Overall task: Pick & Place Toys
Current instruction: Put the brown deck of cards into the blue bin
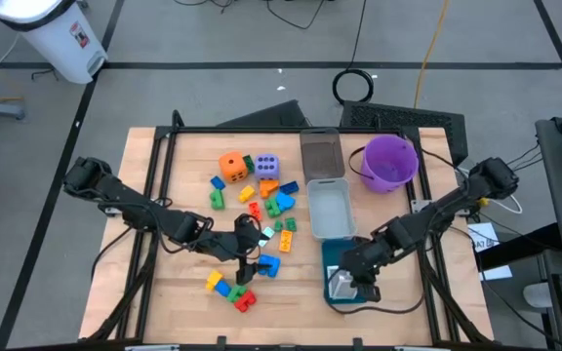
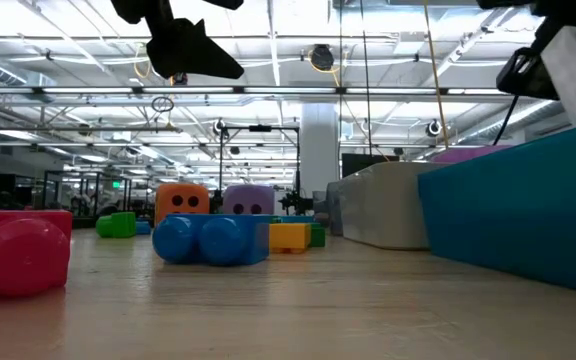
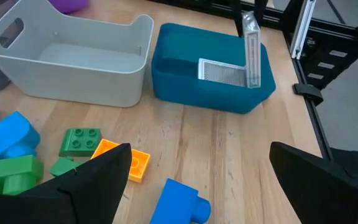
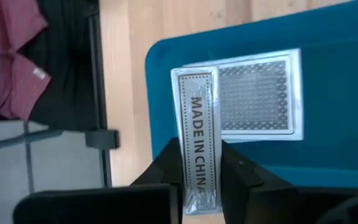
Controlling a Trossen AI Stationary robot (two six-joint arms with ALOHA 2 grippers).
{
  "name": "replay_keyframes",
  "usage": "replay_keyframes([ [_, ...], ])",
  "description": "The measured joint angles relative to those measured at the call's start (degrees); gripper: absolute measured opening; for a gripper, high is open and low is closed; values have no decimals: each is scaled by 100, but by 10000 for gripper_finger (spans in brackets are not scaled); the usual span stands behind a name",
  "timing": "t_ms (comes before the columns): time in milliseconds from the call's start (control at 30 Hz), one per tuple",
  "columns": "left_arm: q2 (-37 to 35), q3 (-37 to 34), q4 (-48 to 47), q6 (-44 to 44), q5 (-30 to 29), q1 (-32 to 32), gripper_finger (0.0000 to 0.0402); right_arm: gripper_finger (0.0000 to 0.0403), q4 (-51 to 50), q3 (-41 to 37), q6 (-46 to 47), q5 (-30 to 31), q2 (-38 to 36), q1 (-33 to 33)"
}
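Card pack over teal tray, most toys still loose

The right gripper (image 4: 201, 180) clamps a card pack (image 4: 196, 140) above the teal tray (image 1: 332, 255), where another pack (image 4: 260, 96) lies. Blocks (image 1: 261, 210) and dice (image 1: 233, 166) litter the table; white bin (image 1: 330, 210) and purple bucket (image 1: 390, 161) look empty. The left gripper (image 3: 197, 180), fingers apart, hovers over blocks.

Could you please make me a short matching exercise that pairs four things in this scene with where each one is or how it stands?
Things:
1. right gripper
2. left gripper
3. purple bucket
4. orange die

States:
A. beside the lavender die
B. open above the blocks
C. at the table's far right corner
D. shut on a card pack over the teal tray

Pairs: 1-D, 2-B, 3-C, 4-A
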Motion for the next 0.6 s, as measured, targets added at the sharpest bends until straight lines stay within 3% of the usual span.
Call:
replay_keyframes([
  [233, 0, 0, 0, 2, 0, 0, 390, 60, 209, 0, -313, 0, 63, -140],
  [600, 0, 0, -2, 2, 0, 0, 390, 185, 295, 0, -669, 30, -57, -264],
])
